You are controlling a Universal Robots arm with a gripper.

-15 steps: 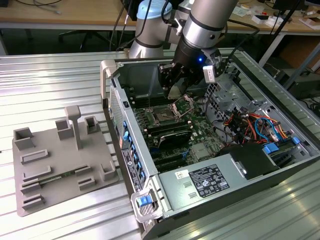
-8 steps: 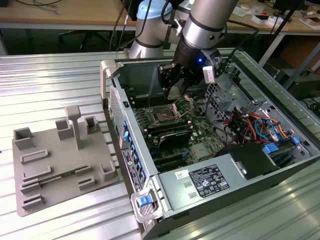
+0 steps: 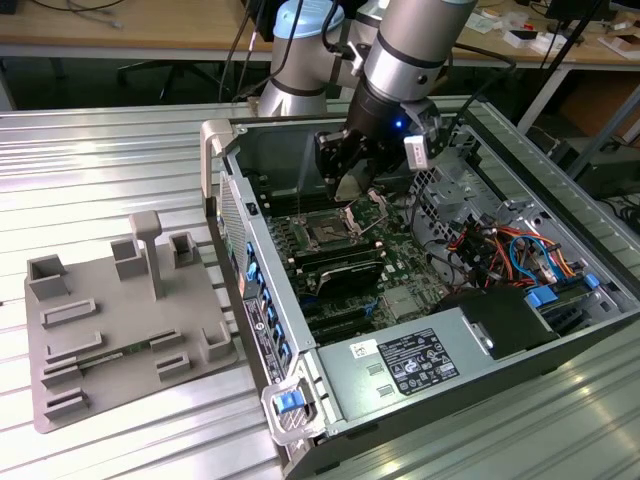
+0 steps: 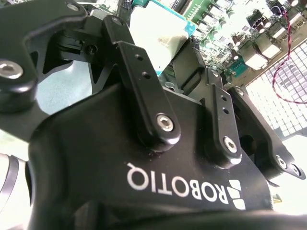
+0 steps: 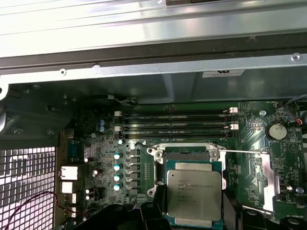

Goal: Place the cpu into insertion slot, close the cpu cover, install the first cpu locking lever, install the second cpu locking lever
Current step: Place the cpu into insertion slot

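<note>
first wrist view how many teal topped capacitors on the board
5 teal-topped capacitors, in one column on the motherboard beside the insertion slot, the first nearest the memory slots, the last farthest. Others may hide behind the cpu.

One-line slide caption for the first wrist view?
Black gripper holds the silver-topped square cpu above the green motherboard, at the metal-rimmed insertion slot.
</note>
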